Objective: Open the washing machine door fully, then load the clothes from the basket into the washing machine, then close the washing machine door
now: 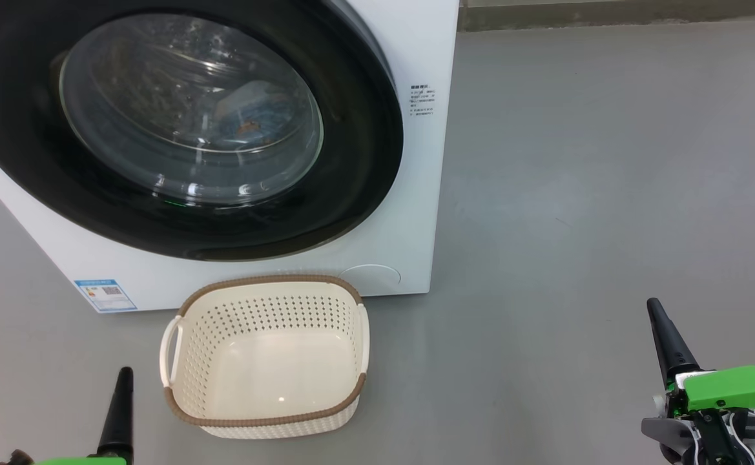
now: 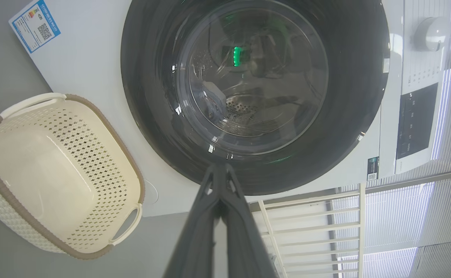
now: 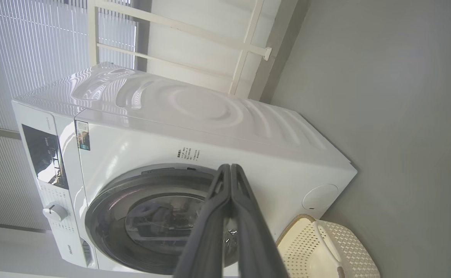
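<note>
The washing machine (image 1: pixel 416 213) is a smooth white box on a matte grey floor (image 1: pixel 577 194); its door (image 1: pixel 358 155), a wide round glossy black ring with a bulging clear middle, sits shut against the front; behind it the clothes (image 1: pixel 248 115), soft blue cloth with an orange mark, lie in the perforated steel drum (image 2: pixel 244 110); the basket (image 1: pixel 267 281), cream plastic with pierced walls and a brown woven-look rim, stands just before the machine; the left gripper (image 1: pixel 124 373) and right gripper (image 1: pixel 653 303) hold nothing, tapered dark fingers pressed together.
</note>
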Controlling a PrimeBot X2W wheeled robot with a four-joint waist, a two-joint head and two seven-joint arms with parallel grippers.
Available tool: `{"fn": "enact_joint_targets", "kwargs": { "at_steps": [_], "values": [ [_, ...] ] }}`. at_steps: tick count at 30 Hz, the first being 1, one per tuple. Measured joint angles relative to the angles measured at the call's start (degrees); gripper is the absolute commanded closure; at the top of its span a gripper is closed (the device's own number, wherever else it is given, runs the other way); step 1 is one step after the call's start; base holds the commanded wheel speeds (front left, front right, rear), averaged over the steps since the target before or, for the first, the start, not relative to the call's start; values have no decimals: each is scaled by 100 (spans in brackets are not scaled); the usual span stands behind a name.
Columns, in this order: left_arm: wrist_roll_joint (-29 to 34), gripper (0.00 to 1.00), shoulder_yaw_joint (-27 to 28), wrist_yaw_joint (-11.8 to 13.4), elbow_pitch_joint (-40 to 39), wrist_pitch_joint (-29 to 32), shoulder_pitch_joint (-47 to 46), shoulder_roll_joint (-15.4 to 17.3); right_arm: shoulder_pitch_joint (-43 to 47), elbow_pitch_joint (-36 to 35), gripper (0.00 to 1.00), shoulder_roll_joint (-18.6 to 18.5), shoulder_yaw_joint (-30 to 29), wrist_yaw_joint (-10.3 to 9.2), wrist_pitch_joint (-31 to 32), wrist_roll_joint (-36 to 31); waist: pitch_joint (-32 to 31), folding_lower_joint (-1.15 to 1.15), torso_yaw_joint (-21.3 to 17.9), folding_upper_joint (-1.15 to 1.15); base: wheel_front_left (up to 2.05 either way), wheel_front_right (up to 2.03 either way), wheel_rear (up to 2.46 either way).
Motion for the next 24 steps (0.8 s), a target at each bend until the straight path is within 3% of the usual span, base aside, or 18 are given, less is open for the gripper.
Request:
{"fn": "enact_joint_targets", "kwargs": {
  "at_steps": [24],
  "values": [
    [-1255,100,-8,0,88,332,-134,-67,3,-33,100,54,-167,-9,353,1292,-125,0,15,0,0,0,0]
  ]
}}
